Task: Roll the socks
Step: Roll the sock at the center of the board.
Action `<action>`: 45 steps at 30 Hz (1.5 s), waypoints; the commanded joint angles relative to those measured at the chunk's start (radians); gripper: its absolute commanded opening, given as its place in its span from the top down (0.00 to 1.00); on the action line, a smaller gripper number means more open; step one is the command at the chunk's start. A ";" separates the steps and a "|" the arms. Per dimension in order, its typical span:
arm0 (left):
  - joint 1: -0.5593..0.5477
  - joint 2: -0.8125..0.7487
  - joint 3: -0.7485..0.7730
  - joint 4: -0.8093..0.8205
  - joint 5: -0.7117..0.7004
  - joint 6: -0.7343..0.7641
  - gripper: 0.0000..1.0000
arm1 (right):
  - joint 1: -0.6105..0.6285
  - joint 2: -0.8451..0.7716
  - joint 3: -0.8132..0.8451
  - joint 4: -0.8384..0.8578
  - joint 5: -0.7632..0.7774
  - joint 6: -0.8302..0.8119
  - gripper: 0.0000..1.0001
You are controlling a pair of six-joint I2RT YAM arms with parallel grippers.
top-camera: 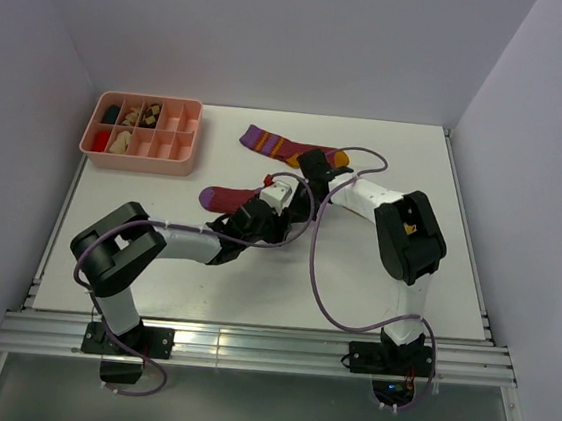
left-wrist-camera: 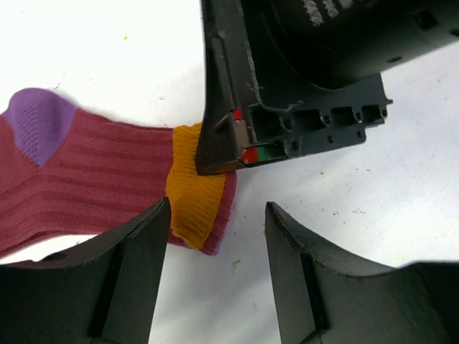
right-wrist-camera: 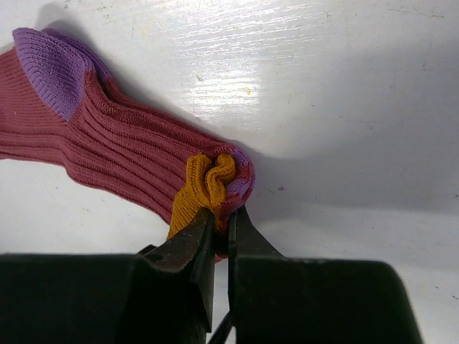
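Near the middle of the tabletop point(top-camera: 253, 288) lies a dark red sock point(top-camera: 227, 198) with a purple heel and an orange toe. Its toe end is bunched up into one small fold, with a bit of purple peeking out beside the orange. That little fold is all the rolling I can see. From there back past the heel, the sock lies flat and long on the white top.

The right end effector point(right-wrist-camera: 221, 215) is pinched tight on the orange fold. The left end effector point(left-wrist-camera: 215, 209) is spread wide and holds nothing. Its jaws stand one on each side of the toe end, low down, and the one on the sock's side is right up against the cloth.

So I think the job has only just begun. The toe is tucked, but almost the whole sock has yet to be rolled up.

A second sock point(top-camera: 287, 149), dark red with purple and orange stripes, lies flat farther back and is not rolled at all. What looks like a third, mustard-yellow sock shows partly under the right arm.

Off in the far left corner sits a pink tray point(top-camera: 140, 164) with small things in its boxes, well apart from the socks.
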 commanded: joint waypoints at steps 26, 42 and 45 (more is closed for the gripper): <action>0.026 0.069 0.013 -0.086 0.183 -0.079 0.99 | -0.010 -0.181 -0.236 0.343 -0.113 0.059 0.63; 0.304 0.156 0.053 -0.148 0.726 -0.472 0.99 | -0.055 -0.330 -0.610 0.915 -0.120 0.119 0.41; 0.314 0.165 0.076 -0.181 0.749 -0.494 0.99 | -0.055 -0.301 -0.648 0.995 -0.126 0.133 0.42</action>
